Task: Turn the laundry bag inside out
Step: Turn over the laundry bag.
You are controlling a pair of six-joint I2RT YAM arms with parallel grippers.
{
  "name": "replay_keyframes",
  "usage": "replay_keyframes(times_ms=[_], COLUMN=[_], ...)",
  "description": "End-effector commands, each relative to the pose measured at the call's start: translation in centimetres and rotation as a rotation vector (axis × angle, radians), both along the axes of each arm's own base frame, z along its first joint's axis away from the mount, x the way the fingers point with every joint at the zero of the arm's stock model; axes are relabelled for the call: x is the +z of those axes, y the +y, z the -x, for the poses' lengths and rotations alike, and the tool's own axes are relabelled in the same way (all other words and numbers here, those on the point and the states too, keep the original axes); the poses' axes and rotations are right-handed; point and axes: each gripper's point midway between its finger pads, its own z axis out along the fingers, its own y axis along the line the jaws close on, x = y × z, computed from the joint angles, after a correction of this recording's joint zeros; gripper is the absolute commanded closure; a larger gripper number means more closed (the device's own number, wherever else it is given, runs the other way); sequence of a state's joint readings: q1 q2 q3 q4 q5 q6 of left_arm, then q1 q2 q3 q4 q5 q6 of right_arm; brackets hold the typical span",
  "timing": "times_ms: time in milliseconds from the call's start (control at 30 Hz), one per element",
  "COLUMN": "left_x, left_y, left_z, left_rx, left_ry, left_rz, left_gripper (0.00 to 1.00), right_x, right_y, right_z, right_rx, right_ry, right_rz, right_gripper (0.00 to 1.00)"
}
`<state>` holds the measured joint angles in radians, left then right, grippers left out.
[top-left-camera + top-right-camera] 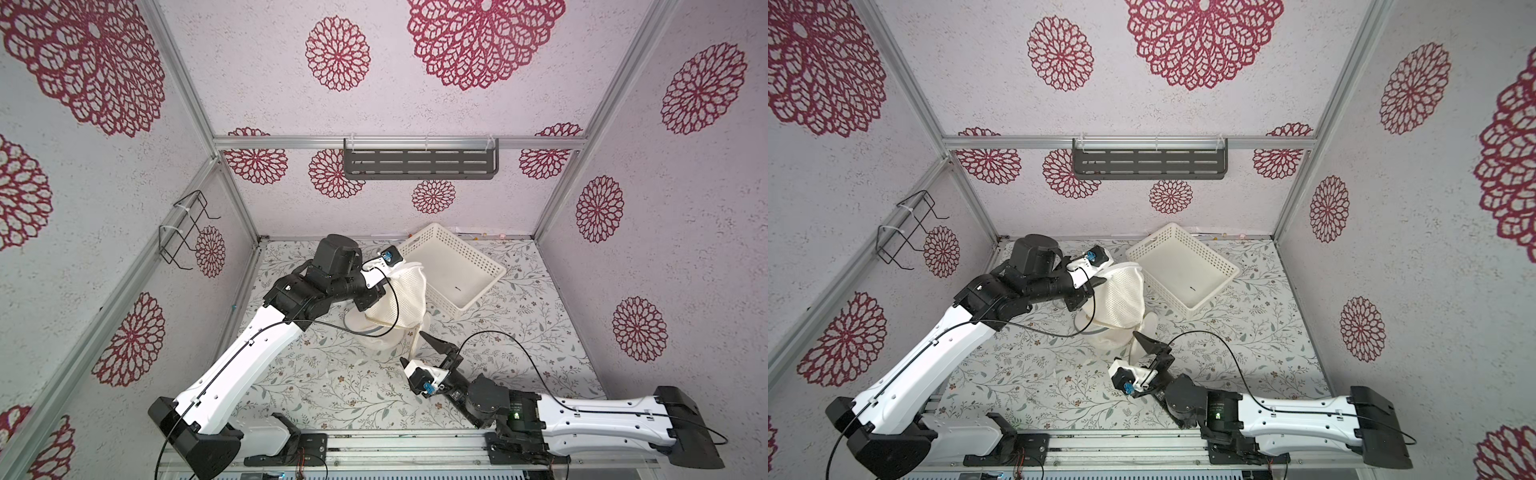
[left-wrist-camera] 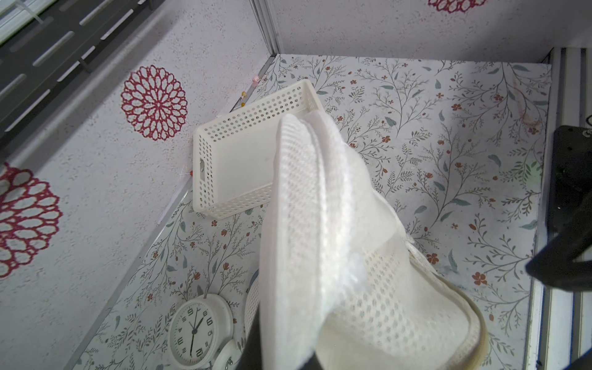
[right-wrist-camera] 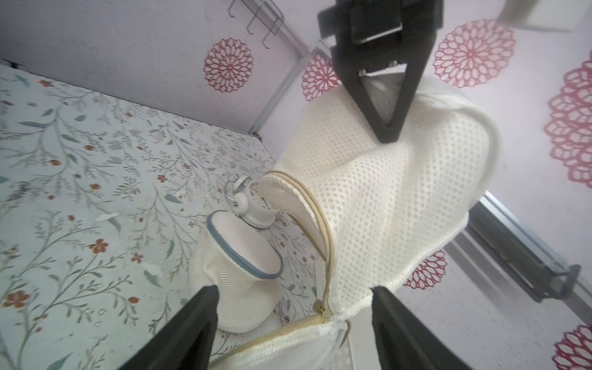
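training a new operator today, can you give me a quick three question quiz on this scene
1. True or false: the left end effector is shut on the laundry bag.
2. What stands beside the blue-rimmed mesh pouch? A alarm clock, B mug, C shoe.
3. Fill in: the right end effector has its jaws ___.
Key: 1 true; 2 A; 3 open.

The laundry bag (image 1: 400,300) is a cream honeycomb-mesh pouch with a tan zipper (image 3: 323,229) that is undone, so its mouth gapes at the low end. It hangs raised and bunched at its top, just toward 12 o'clock from the middle of the table (image 1: 332,376). Its lowest hem possibly brushes the surface.
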<state>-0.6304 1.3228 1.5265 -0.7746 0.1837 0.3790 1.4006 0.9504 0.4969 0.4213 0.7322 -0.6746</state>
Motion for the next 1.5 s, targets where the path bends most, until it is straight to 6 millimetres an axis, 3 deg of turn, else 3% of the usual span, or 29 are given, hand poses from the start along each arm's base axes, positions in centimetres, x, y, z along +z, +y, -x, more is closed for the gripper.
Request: replay_keyframes(times_ms=[0,400,567,767,933,1067,1233,1467], left_x=[1.9,3.2,3.7,2.5,1.0,0.1,-0.7,-2.2], left_y=[-0.2,-0.6,-0.6,0.2,0.4,0.4,-0.1,-0.2], left_z=[-0.3,0.8,1.2,1.3,2.2,3.2,5.0,7.2], left_rx=[0.046,0.045,0.043,0.039,-0.068,-0.152,-0.275,-0.424], left_ry=[0.004,0.05,0.062,0.021,-0.048,-0.06,-0.07,-0.088], left_rz=[0.083,0.165,0.191,0.118,-0.011,-0.076,-0.119,-0.209], left_gripper=[1.0,1.0,1.0,1.0,1.0,1.0,1.0,1.0], right_x=[3.5,5.5,7.5,9.3,9.8,10.7,10.8,10.5], right_y=[-2.0,-2.6,-3.0,-2.6,-2.3,-2.5,-1.4,-0.6], right_z=[-1.9,-7.5,-9.4,-9.2,-8.9,-9.3,-9.1,-8.8], right_rx=[-0.177,-0.345,-0.374,-0.265,-0.109,-0.048,0.076,0.246], right_ry=[-0.081,-0.169,-0.214,-0.238,-0.191,-0.16,-0.103,-0.028], right_rz=[-0.135,-0.186,-0.231,-0.18,-0.117,-0.089,-0.035,0.066], right_gripper=[0.18,0.14,0.21,0.44,0.53,0.53,0.47,0.47])
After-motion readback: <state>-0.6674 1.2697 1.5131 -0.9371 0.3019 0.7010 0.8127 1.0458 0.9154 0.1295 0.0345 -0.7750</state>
